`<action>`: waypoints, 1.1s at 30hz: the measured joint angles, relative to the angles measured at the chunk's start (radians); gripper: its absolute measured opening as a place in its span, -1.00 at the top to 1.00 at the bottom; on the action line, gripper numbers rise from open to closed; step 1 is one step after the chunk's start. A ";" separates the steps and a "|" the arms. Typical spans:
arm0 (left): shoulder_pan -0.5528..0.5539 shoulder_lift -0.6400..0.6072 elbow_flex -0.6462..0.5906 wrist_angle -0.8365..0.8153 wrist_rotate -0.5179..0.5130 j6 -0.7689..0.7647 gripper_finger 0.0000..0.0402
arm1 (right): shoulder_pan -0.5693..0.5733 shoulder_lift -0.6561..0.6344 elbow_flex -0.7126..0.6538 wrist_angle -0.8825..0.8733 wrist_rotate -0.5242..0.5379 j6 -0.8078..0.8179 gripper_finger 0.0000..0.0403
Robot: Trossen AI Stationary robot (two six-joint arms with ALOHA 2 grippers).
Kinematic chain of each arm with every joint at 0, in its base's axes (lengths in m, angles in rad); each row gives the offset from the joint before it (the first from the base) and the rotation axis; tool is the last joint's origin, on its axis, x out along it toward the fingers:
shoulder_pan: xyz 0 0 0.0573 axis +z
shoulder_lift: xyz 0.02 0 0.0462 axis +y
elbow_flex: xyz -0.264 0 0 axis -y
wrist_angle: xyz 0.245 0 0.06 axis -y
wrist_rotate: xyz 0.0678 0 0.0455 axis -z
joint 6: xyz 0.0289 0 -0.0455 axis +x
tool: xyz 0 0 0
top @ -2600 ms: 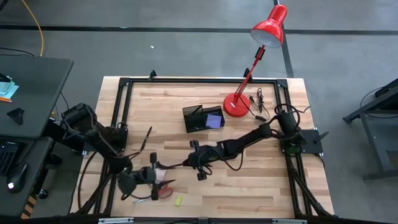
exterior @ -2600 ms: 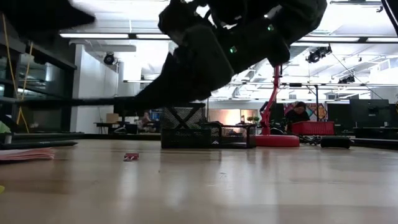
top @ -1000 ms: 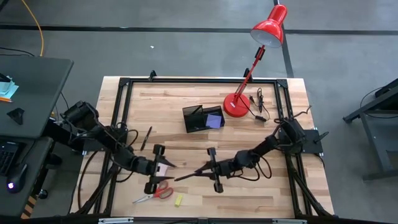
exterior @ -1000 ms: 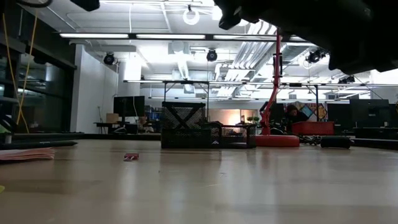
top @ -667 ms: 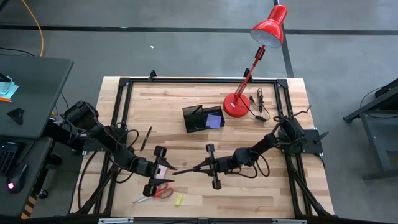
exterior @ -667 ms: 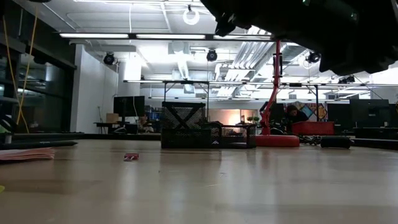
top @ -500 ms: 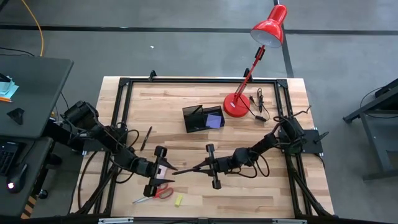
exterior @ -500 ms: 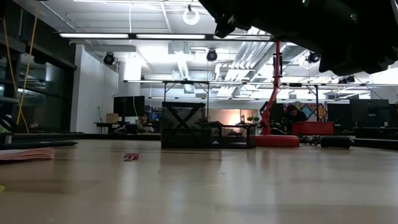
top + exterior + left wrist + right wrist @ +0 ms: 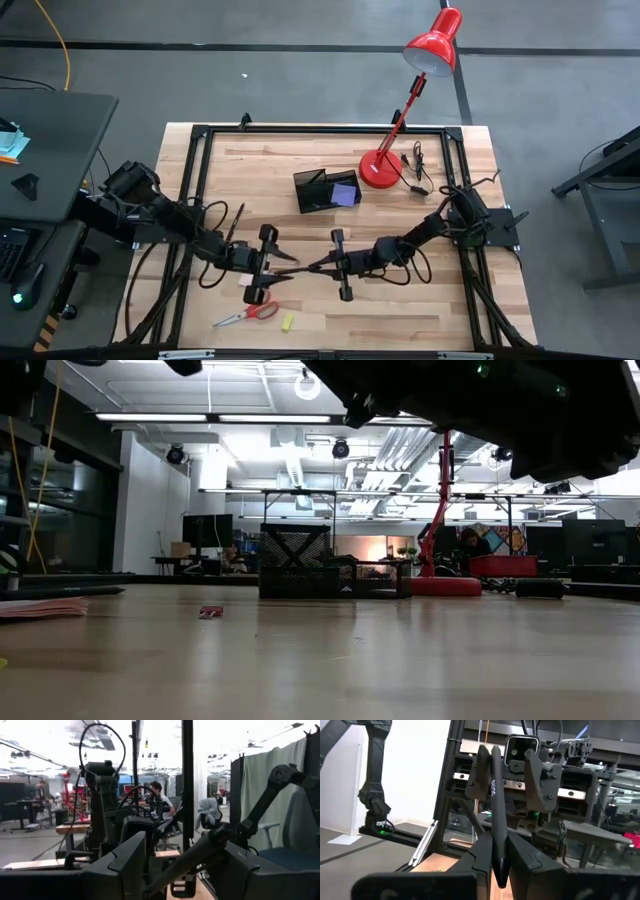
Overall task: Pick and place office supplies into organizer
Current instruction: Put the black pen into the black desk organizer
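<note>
Two grippers meet tip to tip over the middle of the worktop [image 9: 300,170], with one black pen [image 9: 496,815] between them. The right gripper [image 9: 322,265] has its jaws pressed together on the pen's near end; the pen's far end lies between the spread jaws of the left gripper [image 9: 283,266], and I cannot tell whether they touch it. A second pen [image 9: 235,221] lies on the wood near the left arm. One pair of red-handled scissors [image 9: 248,313] and one yellow piece [image 9: 288,322] lie near the front edge. The single black organizer [image 9: 322,190] stands just beside the base of the one red lamp [image 9: 380,168], with one purple pad [image 9: 345,193] in its compartment nearest the lamp.
</note>
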 joint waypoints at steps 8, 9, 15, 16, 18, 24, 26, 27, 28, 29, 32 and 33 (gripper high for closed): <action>-0.003 0.000 0.000 -0.009 0.029 0.000 0.47 | 0.001 0.000 0.000 0.000 0.007 -0.008 0.89; -0.003 0.000 0.000 -0.009 0.034 0.000 0.52 | 0.001 0.000 0.000 0.001 0.008 -0.008 0.89; -0.002 -0.001 0.000 -0.002 0.020 0.017 0.83 | 0.001 0.000 0.000 0.000 0.013 -0.005 0.90; -0.002 -0.001 0.000 -0.002 0.018 0.018 0.86 | 0.001 0.000 0.000 0.000 0.013 -0.004 0.90; -0.001 -0.001 0.000 -0.002 0.017 0.018 0.88 | 0.002 0.000 0.000 0.000 0.013 -0.004 0.88; -0.002 -0.001 0.000 -0.002 0.014 -0.005 0.79 | 0.002 0.000 0.000 0.004 -0.002 -0.009 0.71; -0.002 -0.001 0.000 -0.003 0.014 -0.005 0.80 | 0.002 0.000 0.000 0.006 -0.002 -0.009 0.64; -0.002 -0.001 0.000 -0.004 0.014 -0.005 0.82 | 0.003 0.000 0.000 0.003 0.001 -0.007 0.60; -0.002 -0.001 0.000 -0.006 0.013 -0.005 0.85 | 0.003 0.000 -0.002 0.001 0.010 -0.003 0.57; -0.002 -0.001 0.000 -0.009 0.011 -0.003 0.88 | 0.003 0.000 -0.006 0.001 0.021 0.002 0.54; -0.001 0.000 0.000 -0.014 0.006 0.000 0.89 | 0.003 0.000 -0.013 -0.010 0.056 0.020 0.45; -0.001 0.000 -0.001 -0.014 0.001 0.000 0.89 | 0.004 0.000 -0.016 -0.013 0.065 0.033 0.42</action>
